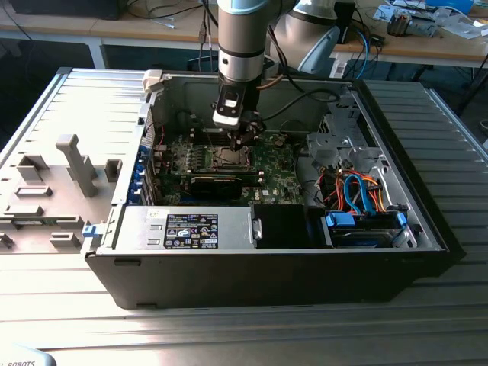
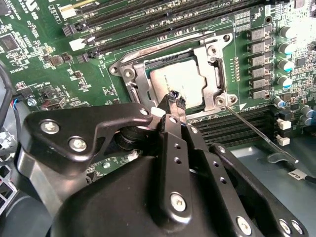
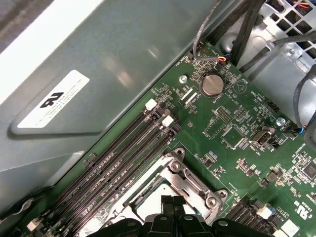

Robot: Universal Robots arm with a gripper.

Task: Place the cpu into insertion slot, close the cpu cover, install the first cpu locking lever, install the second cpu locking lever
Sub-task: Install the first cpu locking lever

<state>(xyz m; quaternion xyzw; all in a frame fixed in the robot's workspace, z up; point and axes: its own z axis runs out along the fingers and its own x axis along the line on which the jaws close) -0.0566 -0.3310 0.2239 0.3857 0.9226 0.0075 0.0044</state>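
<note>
Starting with the exterior view, an open computer case (image 1: 267, 267) lies on the ribbed metal table (image 1: 229, 335), and the arm (image 1: 242, 38) reaches down into it, with the gripper (image 1: 244, 143) just above the insertion slot (image 1: 229, 158) on the green circuit board (image 1: 278, 164). In the second wrist view, the cpu (image 2: 182, 81), a dull silver-grey square, is seated in the slot, and the cpu cover (image 2: 213, 69), a silvery frame, lies flat around it. The fingertips (image 2: 171, 95) are pinched together with nothing between them and sit at the edge of the chip nearest the camera; contact cannot be confirmed. One thin locking lever (image 2: 256, 131) extends from a cover corner out across the black memory slots (image 2: 148, 19). In the first wrist view, the closed tips point at the cover frame, with a coin battery (image 3: 212, 85) farther along the board.
</note>
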